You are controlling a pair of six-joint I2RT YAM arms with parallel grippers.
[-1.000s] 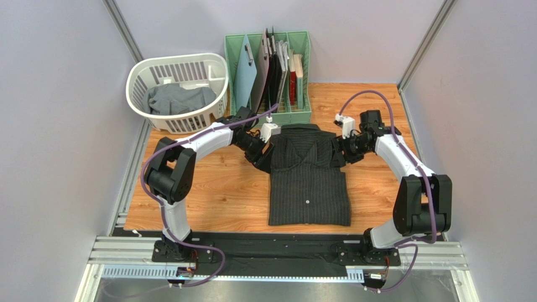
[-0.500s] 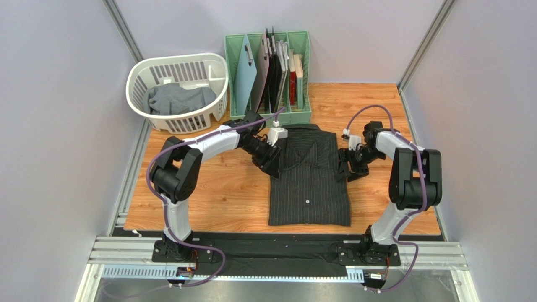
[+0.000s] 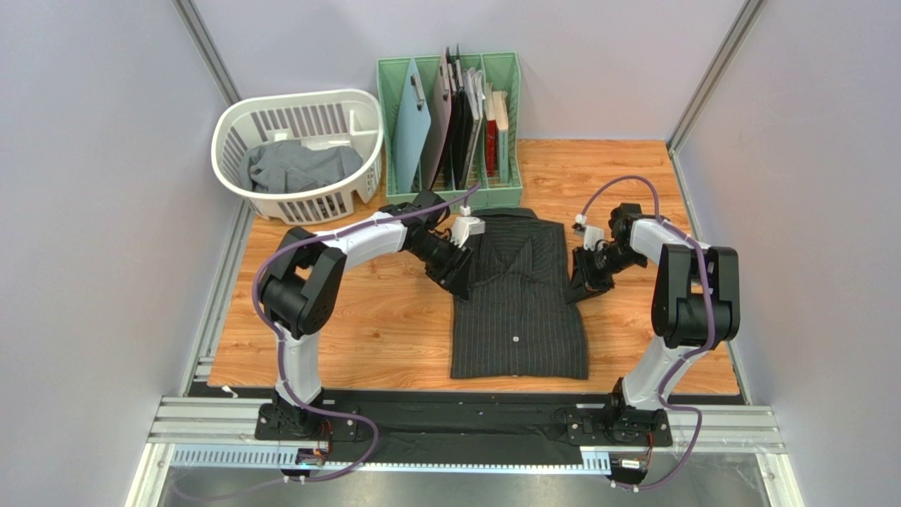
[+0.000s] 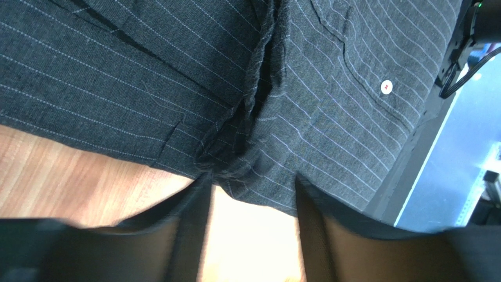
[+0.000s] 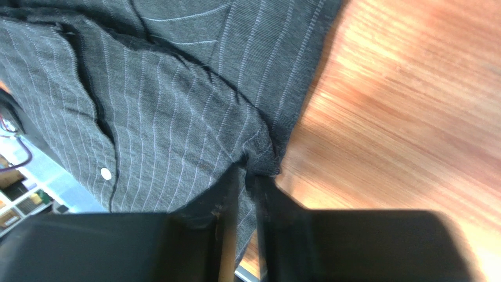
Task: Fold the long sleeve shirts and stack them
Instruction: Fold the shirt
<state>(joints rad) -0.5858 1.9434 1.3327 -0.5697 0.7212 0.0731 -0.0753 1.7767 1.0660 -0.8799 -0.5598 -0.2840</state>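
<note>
Top external view: we see the striped shirt [image 3: 518, 306] lying flat at frame centre on the worktop [image 3: 349, 317]. At its left edge the left end effector [image 3: 458, 273] stands apart, while the right end effector [image 3: 580, 283] clamps its right edge.

A shirt [image 3: 518, 306] lies between left end effector [image 3: 462, 277] and right end effector [image 3: 580, 287], rack [image 3: 455, 198] behind it, basket [image 3: 227, 127] left of that.

White basket [image 3: 309, 207], green rack [image 3: 503, 194], wooden table [image 3: 370, 330]
</note>
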